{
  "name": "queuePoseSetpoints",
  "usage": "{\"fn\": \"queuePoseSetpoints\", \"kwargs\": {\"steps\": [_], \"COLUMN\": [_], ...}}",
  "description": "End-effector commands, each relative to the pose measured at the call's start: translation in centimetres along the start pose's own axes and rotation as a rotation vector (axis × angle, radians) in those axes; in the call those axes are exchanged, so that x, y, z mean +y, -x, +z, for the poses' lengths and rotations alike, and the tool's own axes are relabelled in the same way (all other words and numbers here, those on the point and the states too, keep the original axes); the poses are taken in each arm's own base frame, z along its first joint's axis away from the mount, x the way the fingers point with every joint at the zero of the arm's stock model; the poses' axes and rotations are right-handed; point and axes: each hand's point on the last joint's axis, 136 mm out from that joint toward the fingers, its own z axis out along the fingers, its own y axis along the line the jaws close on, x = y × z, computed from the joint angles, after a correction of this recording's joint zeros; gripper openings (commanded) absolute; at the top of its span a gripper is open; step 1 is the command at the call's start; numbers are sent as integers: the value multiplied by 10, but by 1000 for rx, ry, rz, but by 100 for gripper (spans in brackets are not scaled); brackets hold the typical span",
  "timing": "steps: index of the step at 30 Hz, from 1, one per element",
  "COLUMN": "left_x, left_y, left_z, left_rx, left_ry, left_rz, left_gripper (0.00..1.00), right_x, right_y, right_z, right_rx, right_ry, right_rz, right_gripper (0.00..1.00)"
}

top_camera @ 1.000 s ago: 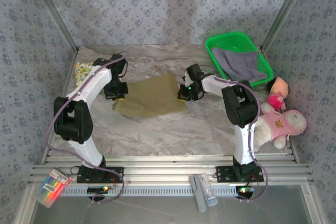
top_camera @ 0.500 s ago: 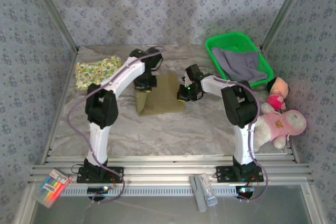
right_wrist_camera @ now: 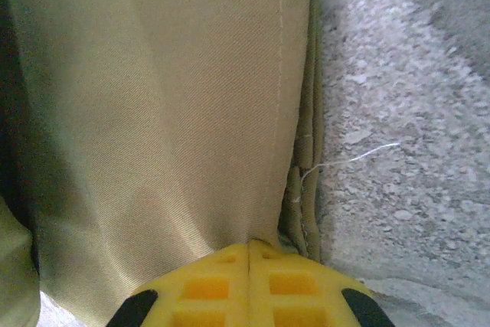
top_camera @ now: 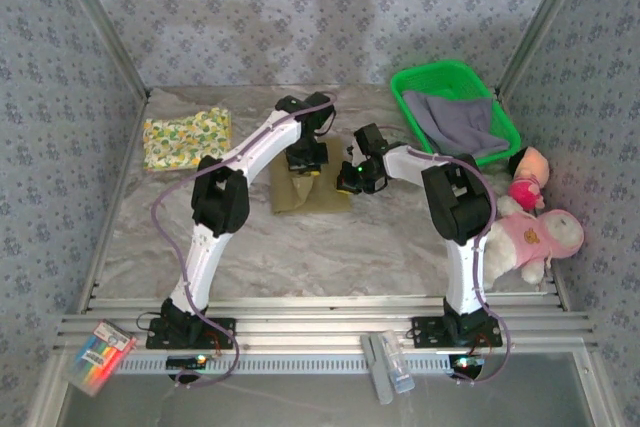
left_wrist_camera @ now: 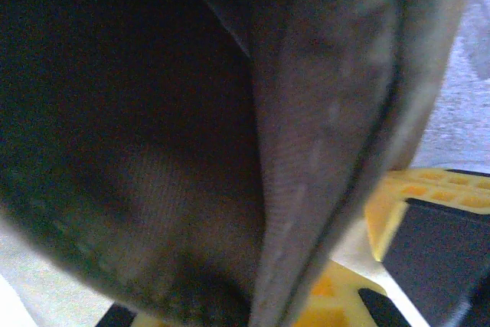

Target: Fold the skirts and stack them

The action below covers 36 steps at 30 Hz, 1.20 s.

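The plain olive-khaki cloth skirt (top_camera: pixel 310 195) lies mid-table on the grey marbled tabletop (top_camera: pixel 300 247), and it is now a roughly square doubled piece. A second ago it was spread wide. Since then my left gripper (top_camera: pixel 305 161) has swept its left edge across to the right, over the rest, so I judge this half-fold to be nearly closed. That left gripper is clamped tight on the carried edge, and in the left wrist view the dark olive cloth (left_wrist_camera: pixel 329 135) drapes right over the lens. My right gripper (top_camera: pixel 352 179) has not moved. Its yellow jaws are fully closed (right_wrist_camera: pixel 249 254) with the skirt's stitched right edge (right_wrist_camera: pixel 168 97) pinched at their tip, anchoring it against the table. Farther out, the yellow-green fruit-print skirt (top_camera: pixel 186 137) sits folded at the far left. The grey-lavender skirt (top_camera: pixel 455 122) waits in the green plastic basket (top_camera: pixel 432 74), so folding and stacking remain.
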Motion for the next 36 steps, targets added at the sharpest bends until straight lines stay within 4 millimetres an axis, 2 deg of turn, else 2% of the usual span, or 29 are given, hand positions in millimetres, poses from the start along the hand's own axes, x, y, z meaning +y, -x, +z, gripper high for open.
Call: {"fn": "queuePoseSetpoints", "kwargs": {"steps": [1,14,19,22,26,29,32,35,36], "left_x": [-23,-40,-38,-42,-59,-63,-73,-79,-77], "left_y": [4,9,12,15,15,25,38,47,49], "left_z": [-2,15,19,18,19,-1,-38,-73,-83], "left_rx": [-3,18,3,-5,14,-18,-85,-140,-159], "left_ry": [-89,-147,-134,-151,-240,-283,-364,-442,-450], "left_rz": [-10,-21,-43,-48,-37,-36,-17,-1,5], "left_gripper": [3,7,8,14,22,31,44,56,59], "right_x": [-42,-49,-49,-50,-47,-35,-23,-18,-25], "right_y": [-45,-54,-54,-54,-54,-38,-13,7,1], "right_z": [22,30,30,31,26,6,-24,-55,-59], "right_rx": [131,133,133,133,130,60,-68,-191,-205], "right_ry": [-135,-156,-157,-160,-157,-124,-109,-132,-153], "right_rz": [85,115,117,119,116,104,88,70,73], "right_gripper": [0,0,0,0,0,0,0,7,10]}}
